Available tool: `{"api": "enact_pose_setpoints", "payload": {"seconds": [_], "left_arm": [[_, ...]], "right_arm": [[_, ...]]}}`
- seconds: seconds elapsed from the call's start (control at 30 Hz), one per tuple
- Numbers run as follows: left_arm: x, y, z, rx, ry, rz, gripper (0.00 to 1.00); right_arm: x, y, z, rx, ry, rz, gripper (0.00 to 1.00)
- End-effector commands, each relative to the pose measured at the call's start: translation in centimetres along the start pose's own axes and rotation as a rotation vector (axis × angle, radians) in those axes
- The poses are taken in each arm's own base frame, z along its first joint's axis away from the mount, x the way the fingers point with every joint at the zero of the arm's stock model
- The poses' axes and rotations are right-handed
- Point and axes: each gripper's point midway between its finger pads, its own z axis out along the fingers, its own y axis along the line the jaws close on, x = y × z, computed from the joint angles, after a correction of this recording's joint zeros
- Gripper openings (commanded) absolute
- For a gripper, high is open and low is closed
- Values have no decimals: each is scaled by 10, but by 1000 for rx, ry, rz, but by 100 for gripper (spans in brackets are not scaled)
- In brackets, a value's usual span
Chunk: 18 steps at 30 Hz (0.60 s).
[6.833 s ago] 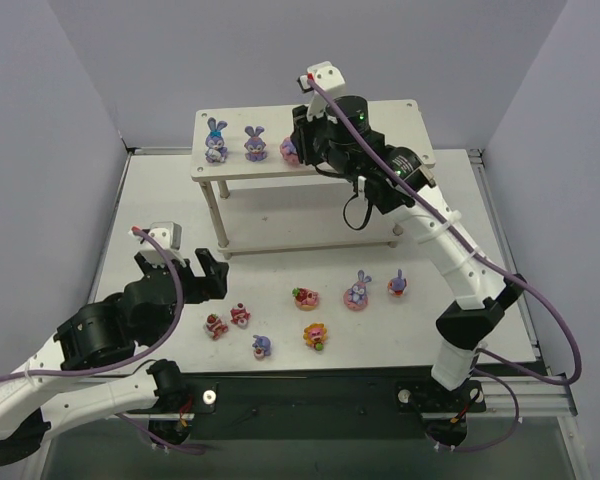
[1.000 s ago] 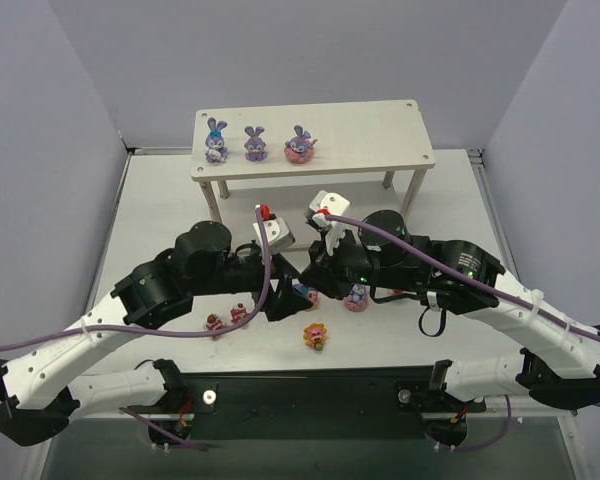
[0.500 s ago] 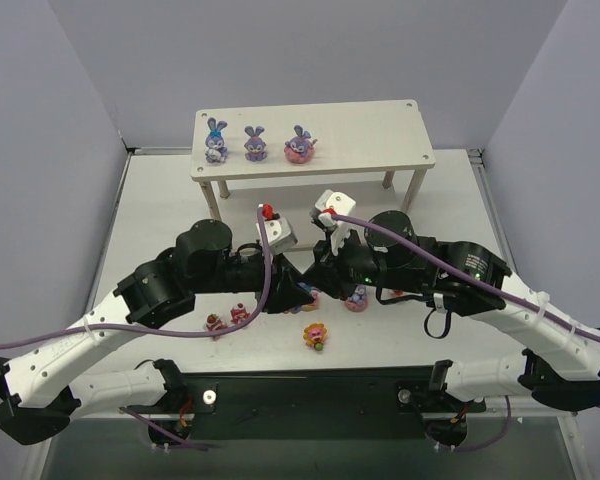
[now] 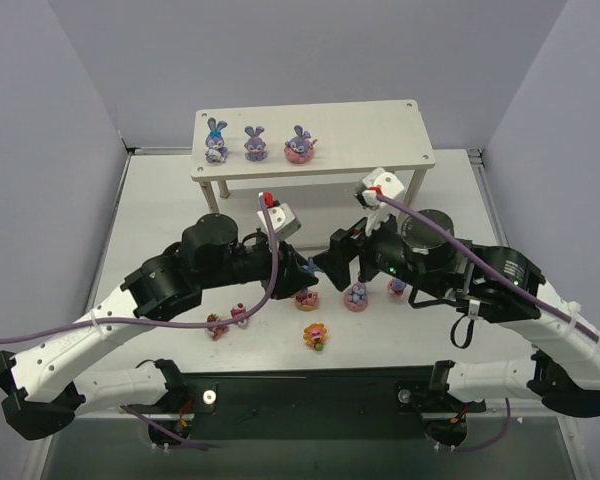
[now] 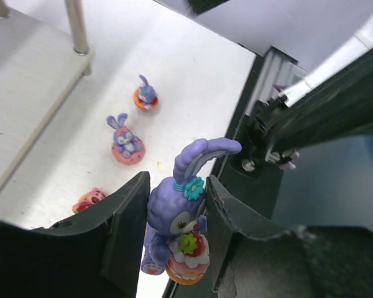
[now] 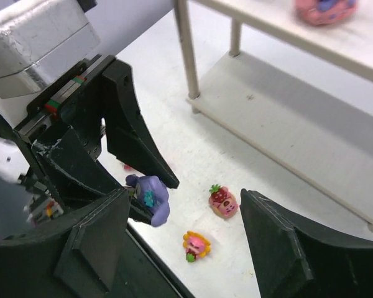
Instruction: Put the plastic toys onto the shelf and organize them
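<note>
**White table, grey walls: a purple bunny pinched in my left claw**

Pale grey walls close in the white table [image 4: 160, 200], and the shelf [image 4: 370, 128] stands at its far side on thin round legs. Three bunnies [image 4: 255, 144] stand in a row on the left half of its top board, each apart from the next.

My left claw [image 5: 177, 186] is clamped on a purple bunny [image 5: 174, 217], which has a teal flower by its ear and a strawberry cake at its front. Both fingers [image 5: 127, 230] press its sides. It hangs above the table, on the near side of the shelf. My right claw [image 6: 185, 198] is on the other side with its fingers spread wide, just letting go of that bunny. It is near the left claw, and I cannot see the two touching.

The other toys stand on the table below my claws. A bunny on a pink base [image 4: 356, 295] stands upright, and a small purple figure on an orange base [image 4: 397, 287] is just to its right. A red cake piece [image 4: 306, 298] lies to the left of that bunny. An orange flower-shaped piece [image 4: 316, 335] sits nearer my bases. Two small red pieces [image 4: 239, 314] sit close together further left, under my left arm.
</note>
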Motion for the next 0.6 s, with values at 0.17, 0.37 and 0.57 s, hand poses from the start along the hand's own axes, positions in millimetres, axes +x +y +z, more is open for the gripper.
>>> {"api": "enact_pose_setpoints", "payload": {"seconds": [0.17,0.37,0.57], "left_arm": [[-134,20,3,-164,-430,53,0],[-203,51,18,-334,-655,18,0],[-232,75,53,-426,-714,-10,0]], "right_arm": [[-34,-93,-71,443,-277,178,72],[14,-114,-95,471,-302,271,71],[47,-117,-96,471,-244,306,70]]}}
